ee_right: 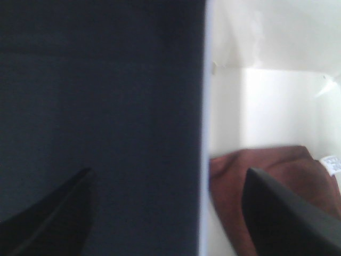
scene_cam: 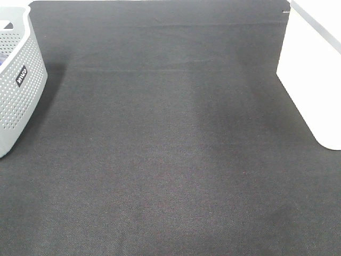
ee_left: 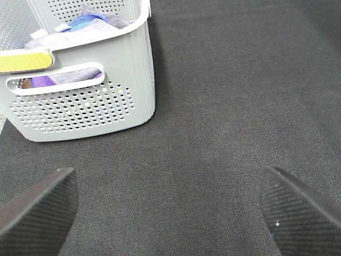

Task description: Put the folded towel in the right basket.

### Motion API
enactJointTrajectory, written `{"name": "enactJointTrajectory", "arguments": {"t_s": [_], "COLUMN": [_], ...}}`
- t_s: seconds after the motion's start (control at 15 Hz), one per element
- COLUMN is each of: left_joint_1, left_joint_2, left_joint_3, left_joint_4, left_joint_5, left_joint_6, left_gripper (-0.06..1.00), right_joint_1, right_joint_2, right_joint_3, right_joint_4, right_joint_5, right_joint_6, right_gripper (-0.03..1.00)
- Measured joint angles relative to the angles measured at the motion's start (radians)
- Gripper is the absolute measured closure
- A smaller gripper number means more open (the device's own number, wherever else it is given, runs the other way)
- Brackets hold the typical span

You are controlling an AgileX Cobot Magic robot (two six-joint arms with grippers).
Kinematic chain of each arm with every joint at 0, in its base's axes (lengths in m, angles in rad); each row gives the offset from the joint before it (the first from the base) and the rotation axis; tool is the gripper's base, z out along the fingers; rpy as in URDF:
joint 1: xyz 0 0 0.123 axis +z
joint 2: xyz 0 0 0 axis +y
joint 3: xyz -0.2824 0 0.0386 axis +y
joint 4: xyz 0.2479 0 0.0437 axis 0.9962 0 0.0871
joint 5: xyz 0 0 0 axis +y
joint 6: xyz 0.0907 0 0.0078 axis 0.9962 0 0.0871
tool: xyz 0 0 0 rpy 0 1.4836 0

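Observation:
The folded towel [ee_right: 266, 186] is dark red-brown with a small white label and lies inside the white right basket [ee_right: 277, 96], seen in the right wrist view. That basket also shows at the right edge of the high view [scene_cam: 311, 69]. My right gripper [ee_right: 170, 213] is open and empty, straddling the basket's near wall, one finger over the black mat and one over the towel. My left gripper [ee_left: 170, 208] is open and empty above the mat. Neither gripper shows in the high view.
A grey perforated basket [scene_cam: 18, 80] stands at the left edge of the black mat [scene_cam: 170, 149]. In the left wrist view it [ee_left: 85, 101] holds blue and purple cloths [ee_left: 85, 24] and has a yellow label.

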Motion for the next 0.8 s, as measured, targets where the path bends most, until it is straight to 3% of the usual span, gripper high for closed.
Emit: {"name": "enactJointTrajectory", "arguments": {"t_s": [0.13, 0.33, 0.8], "left_joint_1": [0.000, 0.000, 0.000], "left_joint_2": [0.000, 0.000, 0.000], "left_joint_3": [0.000, 0.000, 0.000], "left_joint_4": [0.000, 0.000, 0.000], "left_joint_5": [0.000, 0.000, 0.000], "left_joint_6": [0.000, 0.000, 0.000], "left_gripper": [0.06, 0.06, 0.06], "right_joint_1": [0.056, 0.089, 0.089], "right_joint_2": [-0.069, -0.211, -0.648], "right_joint_3": [0.049, 0.246, 0.916], "right_joint_4": [0.000, 0.000, -0.052], "right_joint_5": [0.000, -0.001, -0.002], "right_joint_6": [0.013, 0.024, 0.031], "right_gripper": [0.25, 0.25, 0.25]}}
